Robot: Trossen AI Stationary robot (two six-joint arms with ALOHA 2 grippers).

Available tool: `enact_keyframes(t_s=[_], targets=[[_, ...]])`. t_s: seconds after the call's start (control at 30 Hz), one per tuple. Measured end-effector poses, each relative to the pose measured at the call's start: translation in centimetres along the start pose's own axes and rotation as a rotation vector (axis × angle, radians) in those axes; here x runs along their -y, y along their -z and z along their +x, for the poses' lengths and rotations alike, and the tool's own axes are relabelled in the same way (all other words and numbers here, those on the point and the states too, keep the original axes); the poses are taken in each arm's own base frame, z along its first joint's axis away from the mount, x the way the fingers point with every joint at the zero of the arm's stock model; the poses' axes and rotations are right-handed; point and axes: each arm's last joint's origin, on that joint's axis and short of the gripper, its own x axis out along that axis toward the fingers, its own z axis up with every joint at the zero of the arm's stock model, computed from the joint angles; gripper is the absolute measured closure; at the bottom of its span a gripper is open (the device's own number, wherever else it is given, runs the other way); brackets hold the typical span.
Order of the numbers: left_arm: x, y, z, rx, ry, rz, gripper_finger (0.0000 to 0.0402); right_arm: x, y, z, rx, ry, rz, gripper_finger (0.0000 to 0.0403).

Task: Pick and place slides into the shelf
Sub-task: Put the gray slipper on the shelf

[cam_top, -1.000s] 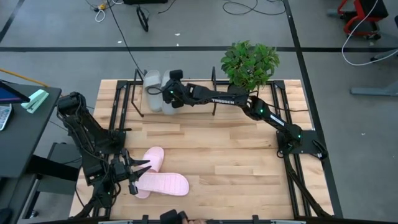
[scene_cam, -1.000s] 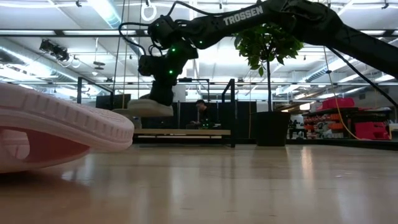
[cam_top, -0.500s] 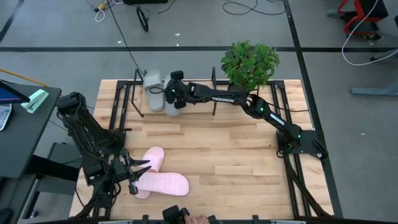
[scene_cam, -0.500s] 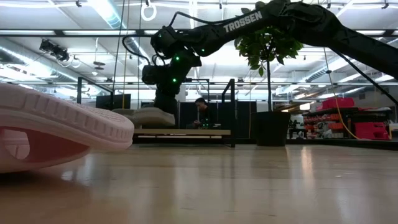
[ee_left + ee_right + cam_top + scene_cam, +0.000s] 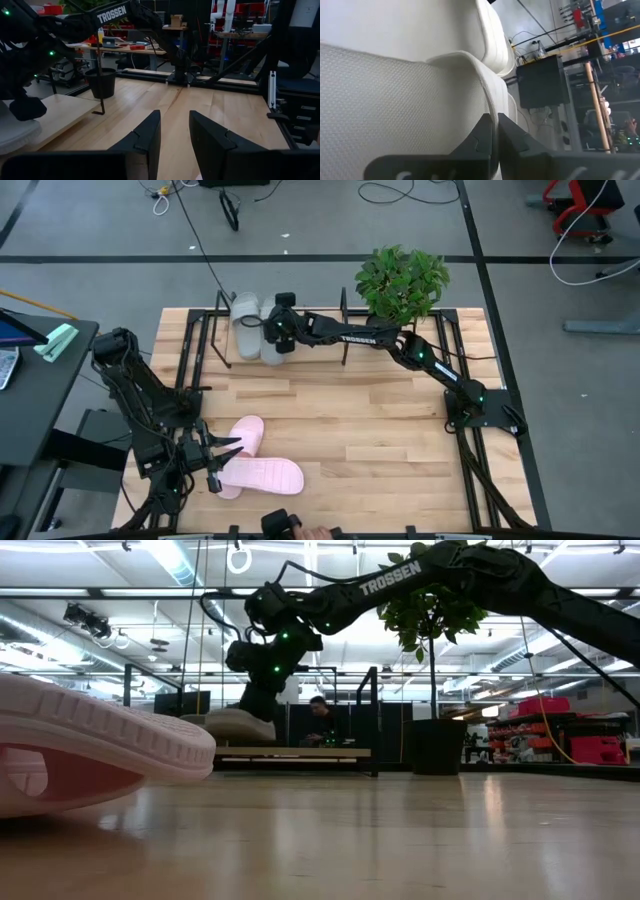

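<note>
Since a second ago my right gripper (image 5: 270, 337) has lowered its grey-green slide (image 5: 268, 345) onto the shelf (image 5: 205, 340) at upper left of the high view, beside the other grey-green slide (image 5: 245, 325), fingers clenched on its strap. At lower left my left gripper (image 5: 228, 462) waits half-parted over the two pink slides (image 5: 262, 474).

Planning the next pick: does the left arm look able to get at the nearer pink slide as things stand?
Probably yes: the left gripper hovers well above the pink slide, jaws partly open, nothing between them.
</note>
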Motion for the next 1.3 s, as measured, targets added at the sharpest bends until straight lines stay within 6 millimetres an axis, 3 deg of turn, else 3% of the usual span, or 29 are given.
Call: enact_keyframes(t_s=[1.3], targets=[[0.0,0.1,0.0,-0.02,0.015,-0.002,0.0294,1.3,1.2,0.9,0.028,-0.038,0.018,0.0394]])
